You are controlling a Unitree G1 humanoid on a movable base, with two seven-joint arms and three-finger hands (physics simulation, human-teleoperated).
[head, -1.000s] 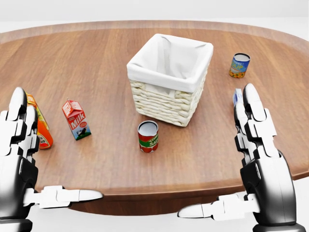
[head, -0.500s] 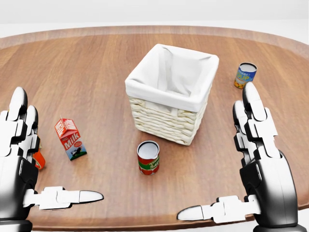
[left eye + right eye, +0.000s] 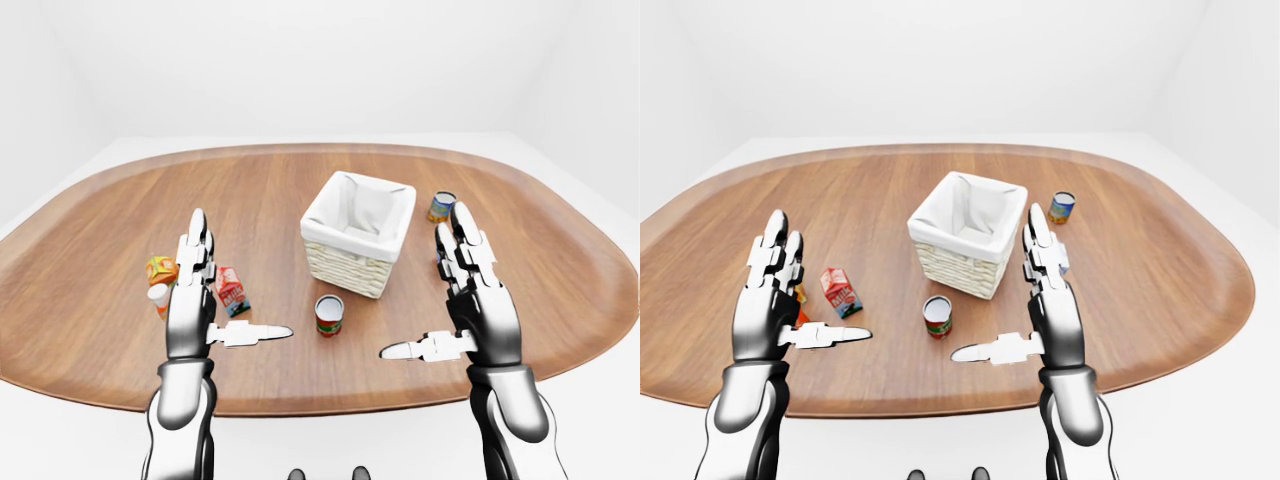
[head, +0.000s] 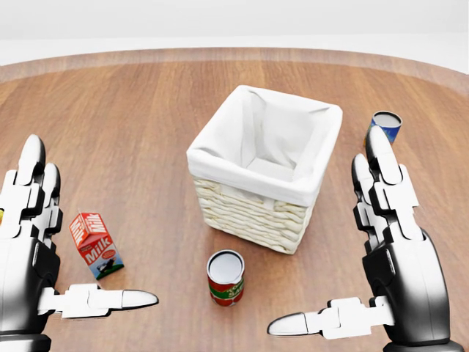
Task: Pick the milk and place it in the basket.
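On the oval wooden table (image 4: 146, 110), the upright red milk carton (image 4: 96, 245) stands left of the white-lined wicker basket (image 4: 264, 169), just beside your splayed, empty left hand (image 4: 29, 249); your open right hand (image 4: 399, 271) is farther.

Surface: a brown wooden table (image 4: 146, 117) fills most of the head view, its curved far edge near the top.
Basket: a woven basket (image 4: 253, 209) with a white cloth lining stands at the centre, open at the top.
Milk: a red and white milk carton (image 4: 95, 245) stands upright at lower left, well apart from the basket.
Red can: a can with a red label (image 4: 225, 277) stands upright just below the basket.
Blue can: a blue can (image 4: 386, 123) shows at upper right, partly behind a fingertip.
Left hand: the left hand (image 4: 29, 249) is raised at the left edge, fingers spread, thumb pointing right, just beside the milk carton.
Right hand: the right hand (image 4: 399, 257) is raised at the right edge, fingers spread, thumb pointing left, holding nothing.
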